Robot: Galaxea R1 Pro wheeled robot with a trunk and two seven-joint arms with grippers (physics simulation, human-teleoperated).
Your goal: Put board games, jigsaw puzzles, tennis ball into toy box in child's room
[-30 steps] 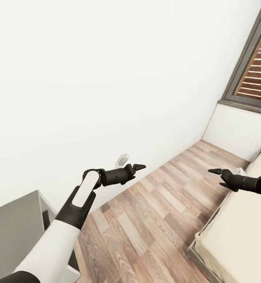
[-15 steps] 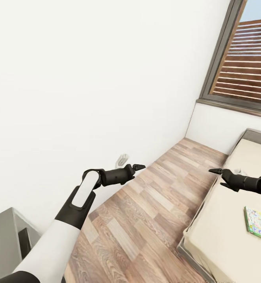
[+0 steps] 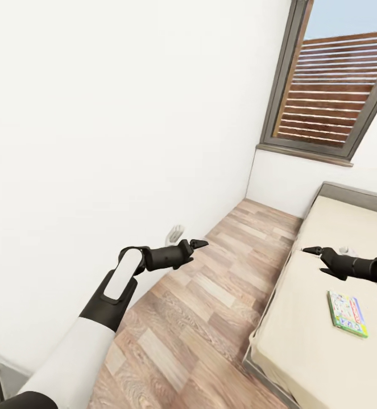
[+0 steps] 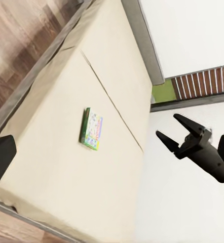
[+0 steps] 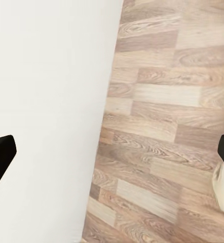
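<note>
Camera: swinging toward the bed [image 3: 324,341]; more mattress and window [image 3: 336,96] are showing than a second ago.
Board game: a white-and-green box [image 3: 347,313] is lying flat on the mattress, at about 4 o'clock in the head view.
Left end effector [image 3: 198,244]: hanging over the plank floor [image 3: 199,307], fingers wide apart, empty.
Right end effector [image 3: 312,250]: hovering over the bed's near edge, fingers apart, empty.
</note>
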